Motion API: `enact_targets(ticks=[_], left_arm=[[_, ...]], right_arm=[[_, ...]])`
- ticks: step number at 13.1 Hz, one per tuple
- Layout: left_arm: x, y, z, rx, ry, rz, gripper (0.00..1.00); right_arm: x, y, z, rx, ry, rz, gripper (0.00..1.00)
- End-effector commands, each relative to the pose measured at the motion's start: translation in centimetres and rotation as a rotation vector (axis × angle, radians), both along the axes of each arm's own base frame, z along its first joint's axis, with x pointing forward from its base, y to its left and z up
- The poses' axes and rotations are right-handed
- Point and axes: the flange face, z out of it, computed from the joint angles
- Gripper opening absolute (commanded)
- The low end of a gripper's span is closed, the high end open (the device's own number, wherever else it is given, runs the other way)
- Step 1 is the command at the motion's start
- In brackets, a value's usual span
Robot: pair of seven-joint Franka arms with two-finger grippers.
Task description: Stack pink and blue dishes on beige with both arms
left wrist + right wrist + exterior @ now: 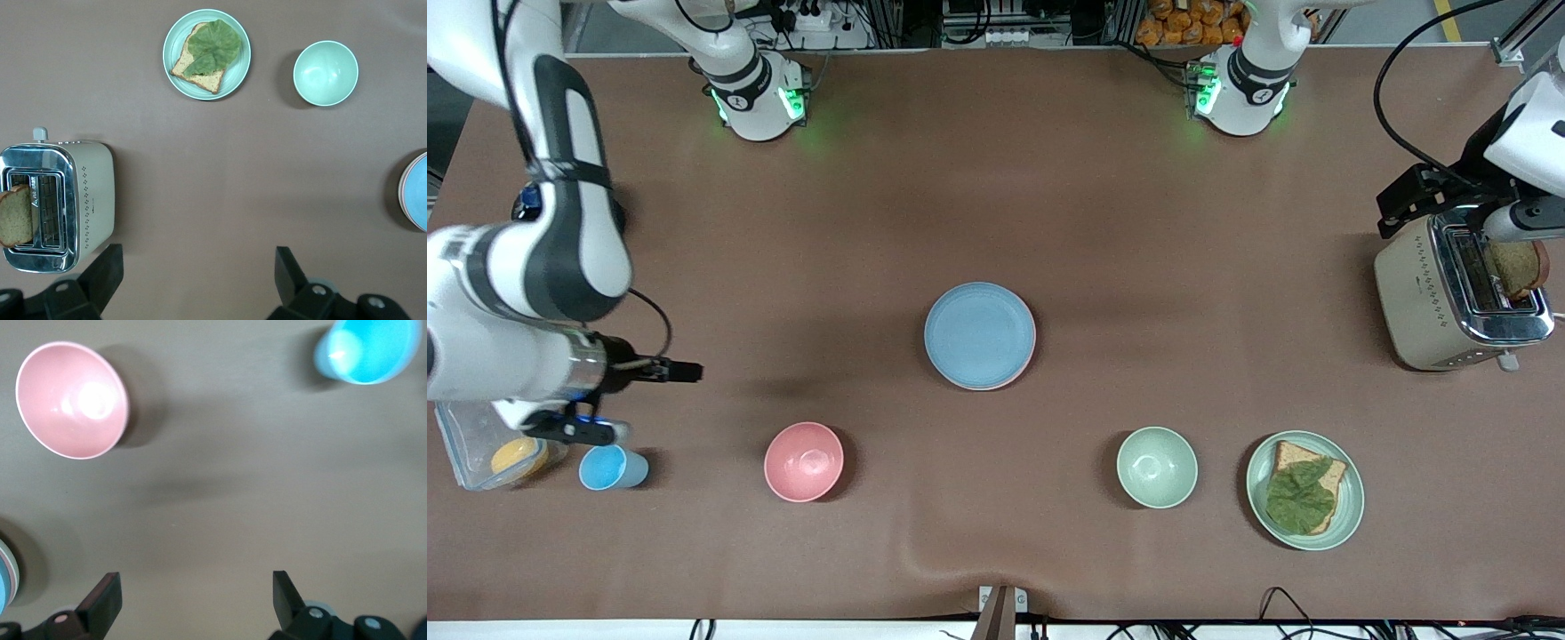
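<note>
Both empty with jaws wide, the left gripper (pixel 193 283) hangs above bare table beside one toaster (pixel 1449 298) and the right gripper (pixel 193 603) near one pink bowl (pixel 804 461) and one blue cup (pixel 609 468), while mid-table one blue plate (pixel 979 334) tops one pink plate (pixel 1021 372), the beige at the bottom.

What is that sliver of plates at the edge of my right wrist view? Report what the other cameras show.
Observer: A stack at mid-table. The blue plate lies on top, and the pink plate shows its rim beneath.
Operator: Report the beige plate.
Observer: No beige plate lies apart on the table. It is under the stack.
Operator: My right gripper hangs open over the table between the pink bowl and the blue cup. Give me the left.
Observer: The left gripper is open and holds nothing, over the table beside the toaster.
</note>
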Motion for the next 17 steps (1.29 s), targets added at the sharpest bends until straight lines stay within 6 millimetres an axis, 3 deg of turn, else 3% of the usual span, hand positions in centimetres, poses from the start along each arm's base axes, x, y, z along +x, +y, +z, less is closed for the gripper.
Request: enact_targets(ticks=[1, 3, 5, 10, 13, 17], left_arm=[[-0.6, 0.0, 0.6, -0.014, 0.001, -0.007, 1.00], [-1.0, 0.1, 1.3, -0.014, -0.011, -0.008, 1.00], [-1.2, 0.3, 1.6, -0.014, -0.015, -0.006, 1.00], [-1.5, -0.1, 2.0, -0.014, -0.023, -0.009, 1.00], [-1.9, 0.0, 2.6, -0.014, -0.034, -0.011, 1.00], [-2.1, -0.2, 2.3, -0.013, -0.012, -0.013, 1.00]], right_arm=[[-4.9, -3.4, 6.1, -0.071, -0.052, -0.003, 1.00], [-7.5, -5.2, 10.4, -0.075, -0.063, -0.027, 1.00], [-9.1, -6.1, 13.4, -0.082, -0.063, -0.049, 1.00], [-11.3, -6.3, 20.1, -0.096, -0.078, -0.056, 1.00], [-11.3, -5.4, 21.4, -0.134, -0.101, -0.031, 1.00], [-11.1, -5.8, 21.4, -0.134, -0.111, -0.042, 1.00]])
